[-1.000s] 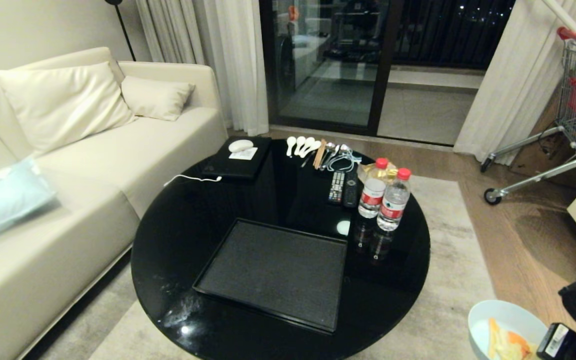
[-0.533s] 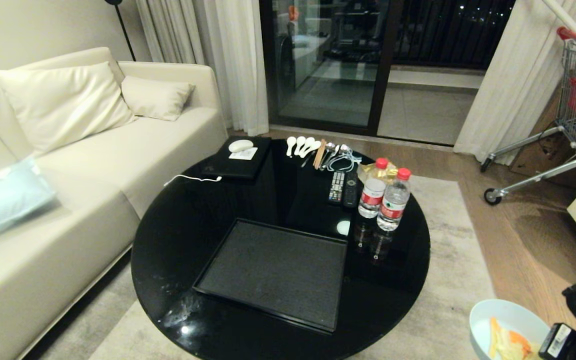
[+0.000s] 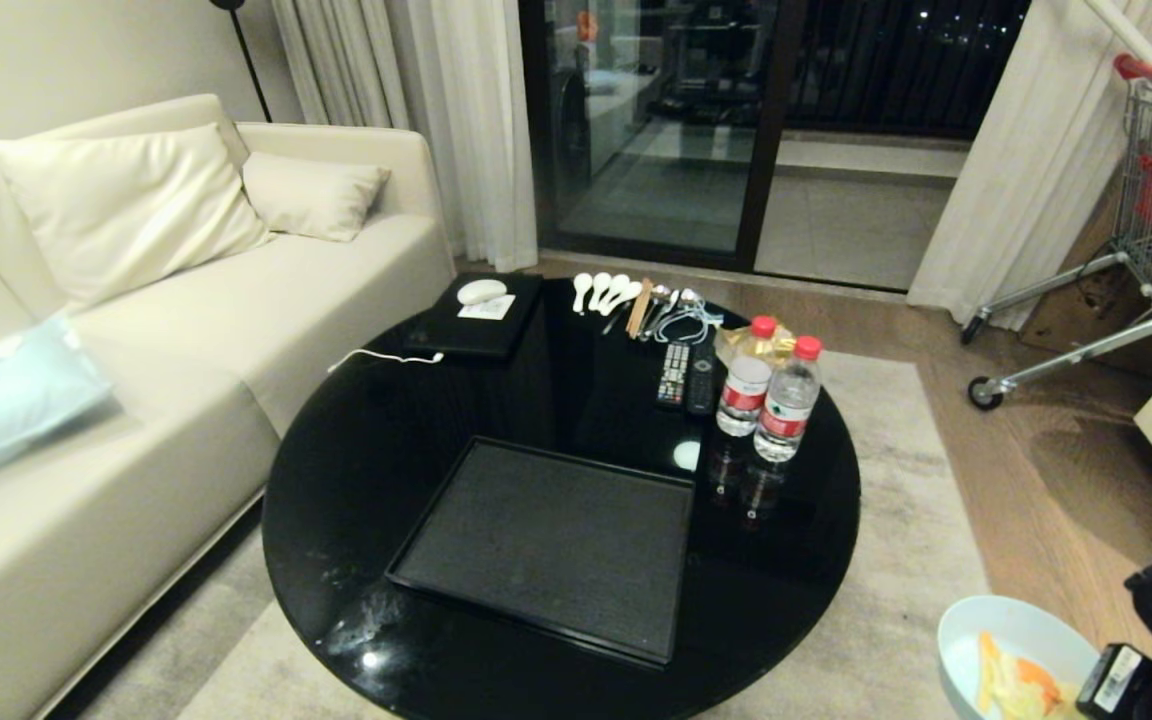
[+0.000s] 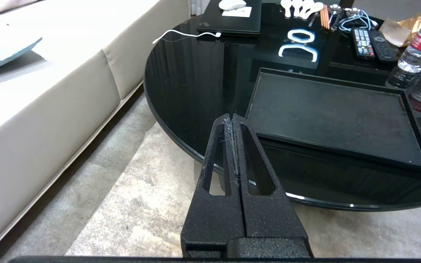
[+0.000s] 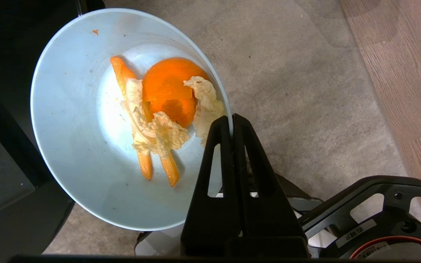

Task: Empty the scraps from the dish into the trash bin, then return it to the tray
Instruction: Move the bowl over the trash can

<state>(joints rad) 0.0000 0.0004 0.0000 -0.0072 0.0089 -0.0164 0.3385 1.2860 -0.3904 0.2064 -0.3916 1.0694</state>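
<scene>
The pale-blue dish (image 5: 71, 146) hangs over the grey rug beside the round table, at the head view's bottom right (image 3: 1006, 640). My right gripper (image 5: 231, 117) is shut on its rim. Orange, yellow and whitish scraps (image 5: 163, 106) lie inside the dish (image 3: 1011, 685). The black tray (image 3: 551, 545) sits bare on the table's near half. My left gripper (image 4: 232, 117) is shut on nothing, held low off the table's edge and pointing at the tray (image 4: 334, 117). The trash bin is out of view.
On the black round table (image 3: 386, 440) stand two water bottles (image 3: 771, 400), remotes (image 3: 686, 375), spoons (image 3: 604, 290) and a closed laptop (image 3: 481, 315). A cream sofa (image 3: 136, 330) runs along the left. A shopping cart (image 3: 1151, 220) stands at the far right.
The dish and my right arm have not moved. Nothing else has moved.
</scene>
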